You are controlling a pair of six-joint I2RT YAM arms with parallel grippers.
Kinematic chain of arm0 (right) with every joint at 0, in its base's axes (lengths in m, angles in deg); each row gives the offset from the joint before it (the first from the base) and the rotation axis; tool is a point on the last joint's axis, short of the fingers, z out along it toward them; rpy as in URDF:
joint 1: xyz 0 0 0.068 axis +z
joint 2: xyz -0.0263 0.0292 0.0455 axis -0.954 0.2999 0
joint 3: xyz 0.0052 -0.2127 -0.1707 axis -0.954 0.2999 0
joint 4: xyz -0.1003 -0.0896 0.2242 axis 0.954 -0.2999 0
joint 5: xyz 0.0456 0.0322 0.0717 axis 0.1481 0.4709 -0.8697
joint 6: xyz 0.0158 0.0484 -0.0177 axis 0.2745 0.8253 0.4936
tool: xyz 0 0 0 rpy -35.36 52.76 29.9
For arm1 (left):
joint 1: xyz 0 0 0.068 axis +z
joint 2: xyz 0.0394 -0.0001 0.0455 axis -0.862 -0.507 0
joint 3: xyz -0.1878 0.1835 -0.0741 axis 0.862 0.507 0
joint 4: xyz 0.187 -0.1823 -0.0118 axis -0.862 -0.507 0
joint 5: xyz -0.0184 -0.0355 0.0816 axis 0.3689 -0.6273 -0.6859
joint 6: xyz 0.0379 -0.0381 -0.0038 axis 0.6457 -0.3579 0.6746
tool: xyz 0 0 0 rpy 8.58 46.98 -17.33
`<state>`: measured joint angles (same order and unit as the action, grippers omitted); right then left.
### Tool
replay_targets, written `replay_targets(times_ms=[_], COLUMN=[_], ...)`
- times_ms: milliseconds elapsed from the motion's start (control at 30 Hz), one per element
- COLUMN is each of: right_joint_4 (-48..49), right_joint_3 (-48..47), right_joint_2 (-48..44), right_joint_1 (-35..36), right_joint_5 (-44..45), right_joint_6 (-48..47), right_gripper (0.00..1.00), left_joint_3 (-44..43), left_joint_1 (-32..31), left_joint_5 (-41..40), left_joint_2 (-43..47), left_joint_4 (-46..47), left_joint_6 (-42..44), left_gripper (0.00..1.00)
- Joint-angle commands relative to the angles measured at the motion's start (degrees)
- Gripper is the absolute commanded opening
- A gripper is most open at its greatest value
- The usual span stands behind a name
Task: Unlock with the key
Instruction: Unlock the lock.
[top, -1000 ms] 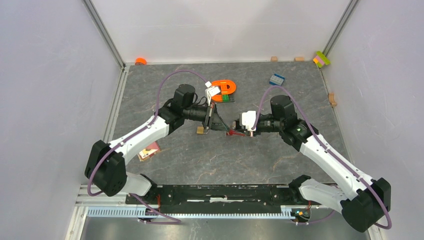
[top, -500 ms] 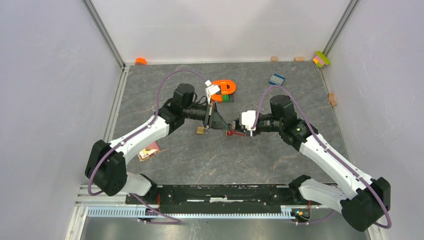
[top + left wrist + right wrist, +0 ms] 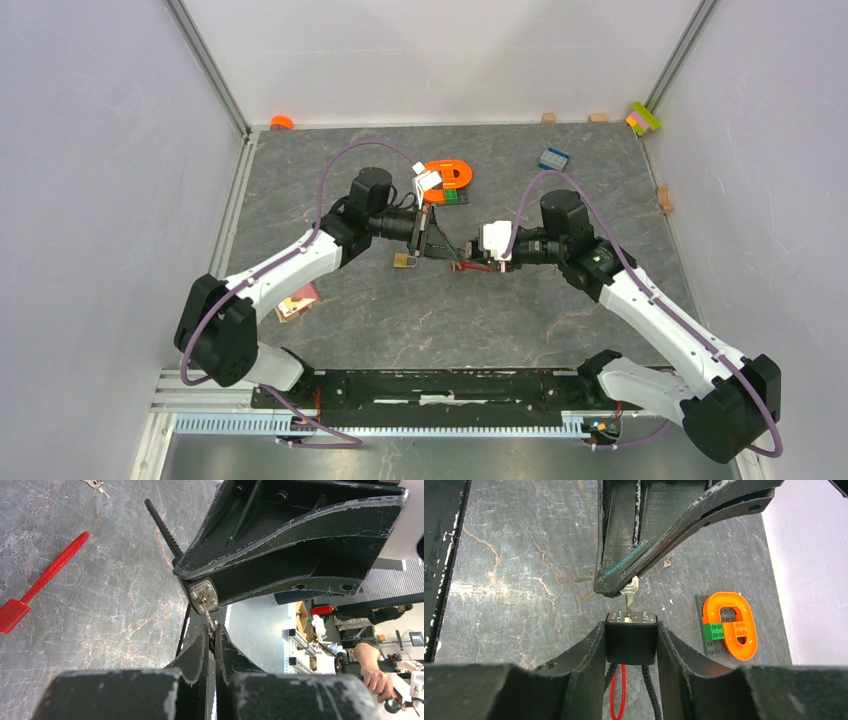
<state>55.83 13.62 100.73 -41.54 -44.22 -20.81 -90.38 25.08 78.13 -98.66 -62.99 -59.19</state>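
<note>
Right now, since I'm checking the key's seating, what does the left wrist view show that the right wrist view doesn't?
Only left wrist: a person's hand beyond the table. Only right wrist: the orange ring and the lock's black body between the right jaws. Both: the lock's metal keyhole face and the key entering the lock.

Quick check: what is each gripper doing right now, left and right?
Left gripper: closed on the key, whose blade is in the padlock.
Right gripper: closed on the padlock.
</note>
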Motion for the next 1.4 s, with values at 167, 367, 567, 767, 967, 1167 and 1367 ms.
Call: replay_targets(times_ms=[167,367,567,767,967,1167,1367], right_joint_4=[1.9,1.7,1.7,1.3,0.8,-0.4,-0.8], right_joint_3=[-2.7,-2.3,-2.0,-2.0,-2.0,-2.0,-2.0], right_joint_2=[0.3,0.0,-0.2,-0.2,-0.1,0.0,-0.1], right_joint_1=[0.4,0.8,1.2,1.9,2.6,3.5,3.8], right_joint_5=[-1.3,-0.4,1.1,2.9,3.5,3.8,3.9], right_joint_6=[-0.6,-1.3,-1.8,-2.7,-3.6,-5.3,-5.8], right_gripper=[0.00,0.00,0.00,0.00,0.00,0.00,0.00], left_joint_3=[-0.3,-0.2,-0.1,-0.1,-0.4,-0.7,-1.0], left_joint_1=[0.3,0.3,0.3,0.3,0.4,0.6,0.6], left_joint_5=[1.7,1.8,1.7,2.4,2.5,2.5,2.4], left_joint_2=[-1.1,-1.2,-1.6,-2.8,-3.3,-3.8,-4.4], left_joint_4=[3.7,4.7,5.2,6.9,7.2,6.9,6.7], left_joint_6=[-4.5,-5.3,-6.0,-8.0,-8.4,-8.1,-8.1], left_gripper=[0.02,0.02,0.02,0.02,0.02,0.02,0.02])
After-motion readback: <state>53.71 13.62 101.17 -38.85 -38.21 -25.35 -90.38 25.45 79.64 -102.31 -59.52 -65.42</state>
